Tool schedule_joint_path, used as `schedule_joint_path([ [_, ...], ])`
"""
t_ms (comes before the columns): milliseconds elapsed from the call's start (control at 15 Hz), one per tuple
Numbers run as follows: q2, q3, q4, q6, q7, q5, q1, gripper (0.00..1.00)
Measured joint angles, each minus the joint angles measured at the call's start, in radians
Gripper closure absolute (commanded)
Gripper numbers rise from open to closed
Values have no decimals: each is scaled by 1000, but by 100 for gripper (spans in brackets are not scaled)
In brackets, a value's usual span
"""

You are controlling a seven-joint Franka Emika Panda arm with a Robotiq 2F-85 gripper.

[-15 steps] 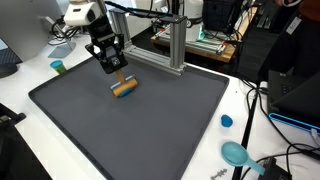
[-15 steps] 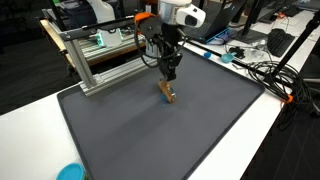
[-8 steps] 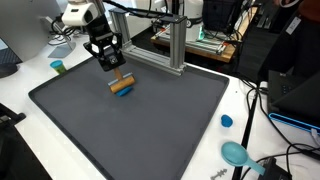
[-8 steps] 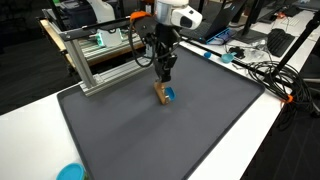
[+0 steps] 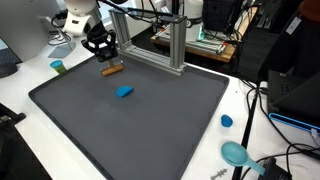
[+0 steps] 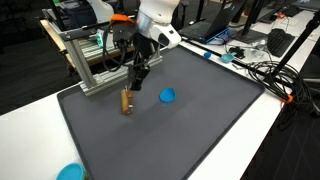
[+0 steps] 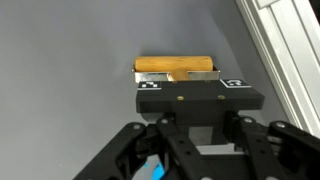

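Fingers (image 6: 132, 86) clamped on wooden roller (image 6: 126, 101), over grey mat (image 6: 200, 130); blue piece (image 6: 168, 96) nearby.

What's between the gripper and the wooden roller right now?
Nothing visible. The gripper seems closed directly on the wooden roller. The blue piece lies apart from both on the grey mat.

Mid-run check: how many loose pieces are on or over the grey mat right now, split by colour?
Tan wooden roller: 1
Blue piece: 1
Total: 2
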Motion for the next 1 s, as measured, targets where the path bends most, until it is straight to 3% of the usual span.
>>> schedule_joint_path([
  [333, -9, 25, 6, 37, 82, 37, 0, 78],
  [667, -98, 84, 9, 59, 147, 130, 16, 78],
  [1000, -190, 101, -3, 18, 332, 132, 75, 78],
])
